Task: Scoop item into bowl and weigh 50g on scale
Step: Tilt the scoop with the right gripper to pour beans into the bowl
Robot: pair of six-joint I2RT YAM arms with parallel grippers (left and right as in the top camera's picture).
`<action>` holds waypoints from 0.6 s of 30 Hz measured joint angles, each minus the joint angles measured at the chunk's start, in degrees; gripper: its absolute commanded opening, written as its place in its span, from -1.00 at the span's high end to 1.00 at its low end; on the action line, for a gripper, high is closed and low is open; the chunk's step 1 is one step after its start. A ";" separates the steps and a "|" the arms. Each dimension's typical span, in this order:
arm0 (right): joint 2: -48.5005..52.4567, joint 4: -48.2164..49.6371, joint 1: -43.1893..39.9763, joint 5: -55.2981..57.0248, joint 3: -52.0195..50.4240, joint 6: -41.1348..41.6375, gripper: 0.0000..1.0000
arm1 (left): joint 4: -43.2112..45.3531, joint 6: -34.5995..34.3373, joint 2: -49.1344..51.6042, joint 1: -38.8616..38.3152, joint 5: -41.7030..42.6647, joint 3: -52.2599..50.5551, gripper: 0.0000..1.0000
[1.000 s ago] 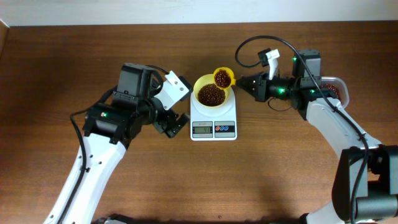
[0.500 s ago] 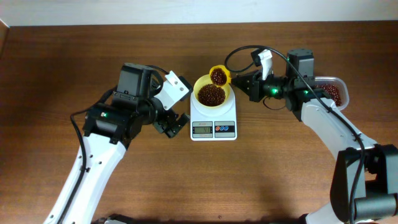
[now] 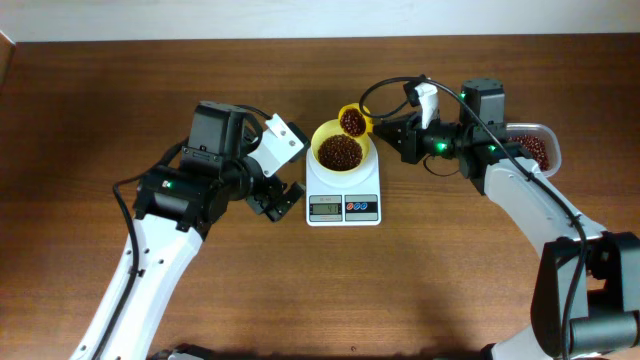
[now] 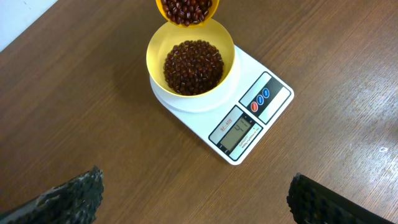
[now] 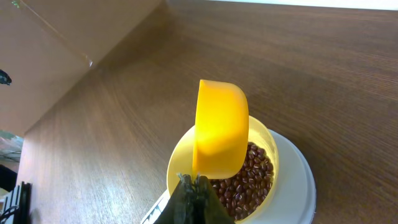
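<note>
The pale yellow bowl (image 3: 341, 150) sits on the white scale (image 3: 343, 195) and holds a heap of red-brown beans (image 3: 340, 152). My right gripper (image 3: 392, 132) is shut on the handle of a small yellow scoop (image 3: 352, 121) full of beans, held tilted over the bowl's far rim. In the right wrist view the scoop (image 5: 219, 127) stands on edge above the bowl (image 5: 180, 162), pinched by the gripper (image 5: 194, 182). My left gripper (image 3: 282, 200) is open and empty left of the scale; the left wrist view shows the bowl (image 4: 190, 62), scale (image 4: 249, 118) and scoop (image 4: 186, 10).
A clear plastic tub (image 3: 532, 148) with more beans stands at the far right behind my right arm. The scale's display (image 4: 239, 132) is lit; its red and blue buttons (image 4: 259, 101) face the front. Bare wooden table surrounds the scale.
My right gripper has barely moved the scoop, which was already over the bowl's rim. The left arm has not moved.
</note>
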 measured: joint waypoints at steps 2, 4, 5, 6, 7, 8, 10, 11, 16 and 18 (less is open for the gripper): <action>0.00 -0.02 0.00 0.00 0.00 -0.20 0.92 | 0.00 0.00 0.00 0.00 0.00 0.00 -0.97; 0.00 0.00 0.00 0.00 0.00 -1.49 0.92 | 0.00 -0.02 0.00 0.00 0.00 0.00 -0.97; 0.00 0.00 0.00 0.02 0.00 -2.36 0.92 | 0.00 -0.02 0.00 0.00 0.00 0.00 -0.97; 0.00 0.00 0.00 0.02 0.00 -3.37 0.92 | 0.00 -0.02 0.00 0.00 0.00 0.00 -0.98; 0.00 0.00 0.00 0.02 0.00 -3.91 0.92 | 0.00 0.00 0.00 0.00 0.00 0.00 -0.97; 0.00 -0.02 -0.02 0.02 0.00 -4.15 0.92 | 0.00 0.00 0.00 0.00 0.00 0.00 -0.97; 0.00 -0.02 0.00 0.07 0.00 -4.37 0.92 | 0.00 0.00 0.00 0.00 0.00 0.00 -0.97; 0.00 0.00 0.00 0.17 0.00 -4.39 0.92 | 0.00 0.00 0.00 0.00 0.00 0.00 -0.97; 0.00 -0.04 0.00 -0.55 0.00 -6.49 0.92 | 0.00 0.00 0.00 0.00 0.00 0.00 -0.97; 0.00 0.55 0.00 -2.10 0.00 -7.67 0.92 | 0.00 0.00 0.00 0.00 0.00 0.00 -0.97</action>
